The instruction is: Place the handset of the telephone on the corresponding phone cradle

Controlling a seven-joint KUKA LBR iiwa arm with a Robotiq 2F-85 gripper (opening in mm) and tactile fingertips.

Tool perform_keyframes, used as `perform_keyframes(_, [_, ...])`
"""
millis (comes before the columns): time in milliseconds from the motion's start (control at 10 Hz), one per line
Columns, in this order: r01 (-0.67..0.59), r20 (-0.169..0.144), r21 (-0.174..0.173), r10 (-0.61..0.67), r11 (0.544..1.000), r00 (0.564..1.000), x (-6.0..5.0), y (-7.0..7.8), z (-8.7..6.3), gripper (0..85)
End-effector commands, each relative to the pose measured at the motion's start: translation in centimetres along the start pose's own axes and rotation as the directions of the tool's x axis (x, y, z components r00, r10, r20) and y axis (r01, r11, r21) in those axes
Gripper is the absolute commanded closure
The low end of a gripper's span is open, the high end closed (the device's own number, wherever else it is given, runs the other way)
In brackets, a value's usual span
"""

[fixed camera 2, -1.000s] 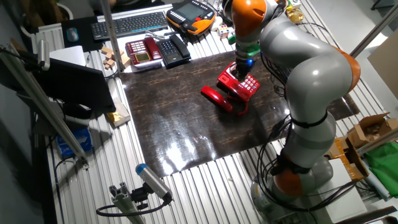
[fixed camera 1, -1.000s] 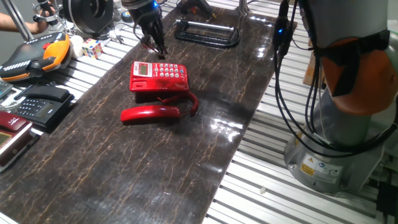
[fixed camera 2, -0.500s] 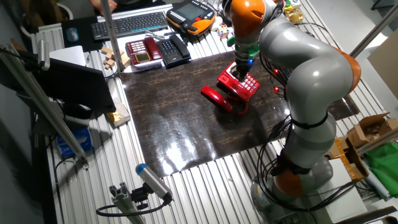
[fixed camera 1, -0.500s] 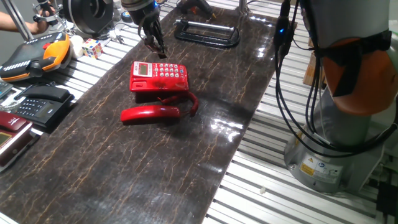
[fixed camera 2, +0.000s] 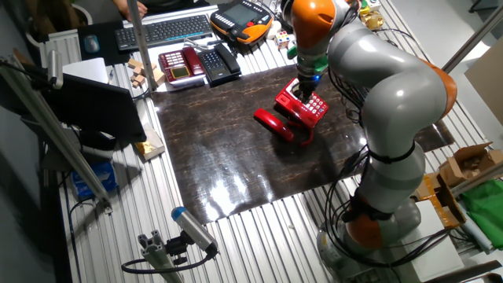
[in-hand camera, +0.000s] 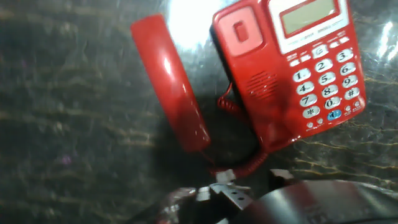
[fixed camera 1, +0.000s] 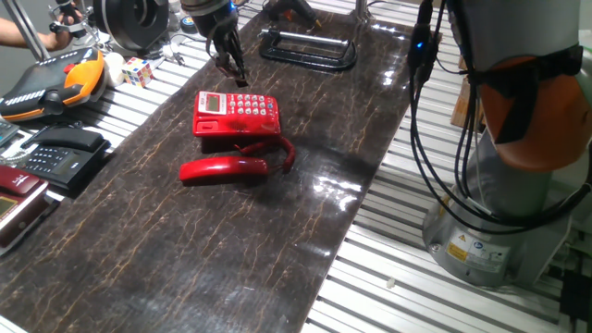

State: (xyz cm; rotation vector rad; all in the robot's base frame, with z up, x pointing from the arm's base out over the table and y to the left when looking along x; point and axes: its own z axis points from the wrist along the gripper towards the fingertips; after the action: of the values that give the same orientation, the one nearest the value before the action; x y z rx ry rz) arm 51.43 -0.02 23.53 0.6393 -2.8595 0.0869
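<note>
The red telephone base (fixed camera 1: pixel 236 114) with white buttons and a small display sits on the dark table. Its long cradle recess is empty. The red handset (fixed camera 1: pixel 224 167) lies flat on the table just in front of the base, joined to it by the red coiled cord (fixed camera 1: pixel 285 153). My gripper (fixed camera 1: pixel 235 70) hangs above the table just behind the base, empty, touching neither. Its jaws look parted. In the hand view the handset (in-hand camera: pixel 171 81) lies left of the base (in-hand camera: pixel 292 68). In the other fixed view the gripper (fixed camera 2: pixel 306 79) is over the base (fixed camera 2: pixel 306 107), with the handset (fixed camera 2: pixel 273 124) beside it.
A black desk phone (fixed camera 1: pixel 57 153), a dark red phone (fixed camera 1: pixel 14 182) and an orange-black pendant (fixed camera 1: pixel 51 81) lie at the left edge. A small cube (fixed camera 1: pixel 139 70) and a black stand (fixed camera 1: pixel 310 48) are at the back. The arm's base (fixed camera 1: pixel 518 185) and cables stand to the right.
The gripper has stayed in place behind the base. The handset and base have not moved.
</note>
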Motion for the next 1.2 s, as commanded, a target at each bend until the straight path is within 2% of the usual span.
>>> perform_keyframes(0, [0.000,-0.001,0.000,0.000,1.000,1.000,-0.01,0.00,-0.04,82.7])
perform_keyframes(400, [0.000,-0.002,-0.001,0.000,1.000,1.000,-0.01,0.01,-0.03,82.7])
perform_keyframes(600, [-0.011,0.009,-0.006,0.011,1.000,1.000,-0.01,0.01,-0.03,83.0])
perform_keyframes(800, [-0.034,0.199,-0.067,0.047,0.997,0.979,-0.01,0.01,-0.03,83.0])
perform_keyframes(900, [-0.037,0.180,-0.069,0.049,0.997,0.982,-0.01,0.01,-0.03,83.0])
perform_keyframes(1000, [-0.036,0.194,-0.080,0.051,0.996,0.980,-0.01,0.01,-0.03,83.0])
perform_keyframes(1100, [-0.029,0.201,-0.062,0.041,0.998,0.979,-0.01,0.01,-0.03,83.0])
